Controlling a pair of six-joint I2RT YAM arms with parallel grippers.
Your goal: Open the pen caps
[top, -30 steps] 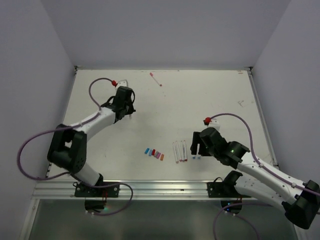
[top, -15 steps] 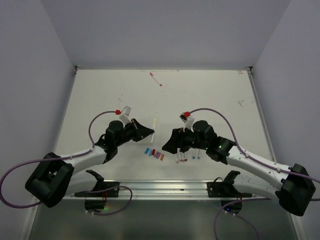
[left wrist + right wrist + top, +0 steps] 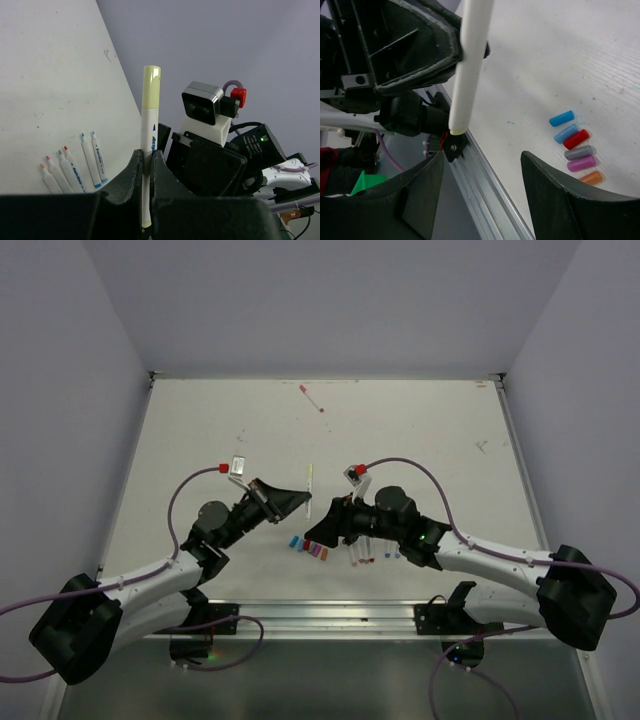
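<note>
The left claw (image 3: 146,161) is clamped on a white pen (image 3: 149,130) with its pale yellow cap (image 3: 151,87) on, held above the surface (image 3: 420,440). The right claw (image 3: 482,156) stands open just beside it, over a row of six loose caps (image 3: 575,145) near uncapped pens (image 3: 75,165)

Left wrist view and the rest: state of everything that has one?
Left end effector: shut on the yellow-capped pen.
Yellow-capped pen: capped, held level.
Right end effector: open, empty, near the held pen's capless end.
Loose caps: six, off, lying in a row.
Uncapped pens: six, tips bare, lying side by side.
Far pen: lying alone; cap state unclear.
</note>
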